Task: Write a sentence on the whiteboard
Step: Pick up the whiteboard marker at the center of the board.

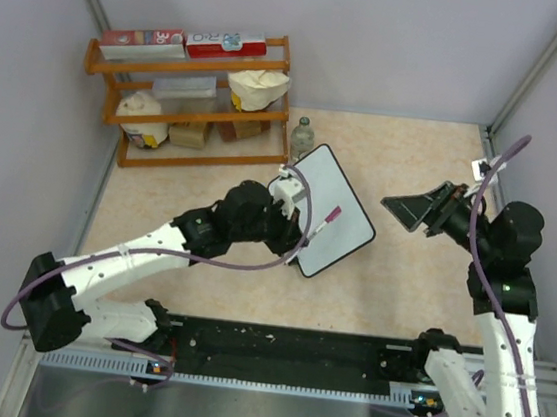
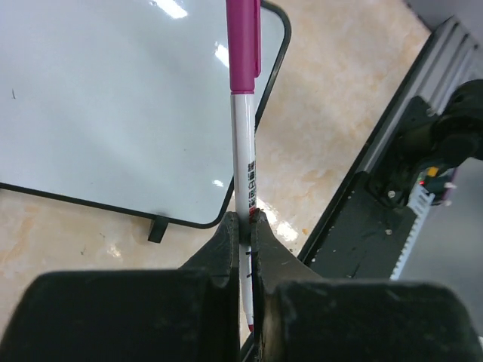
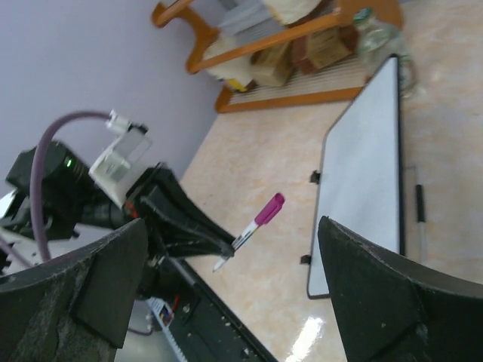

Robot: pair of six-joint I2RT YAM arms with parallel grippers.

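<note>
The whiteboard lies mid-table, a bottle just beside its far corner and a wooden shelf far left. The left gripper pinches a marker (pink cap on) over the board's near edge. The right gripper is spread, well to the right.

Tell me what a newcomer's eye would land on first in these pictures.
First the magenta-capped marker, pinched in the left gripper just over the near edge of the whiteboard, which lies askew mid-table and looks blank. Next the right gripper, up at the right with its jaws wide and nothing in them. Then the wooden rack of boxes and bags against the back left wall.
</note>
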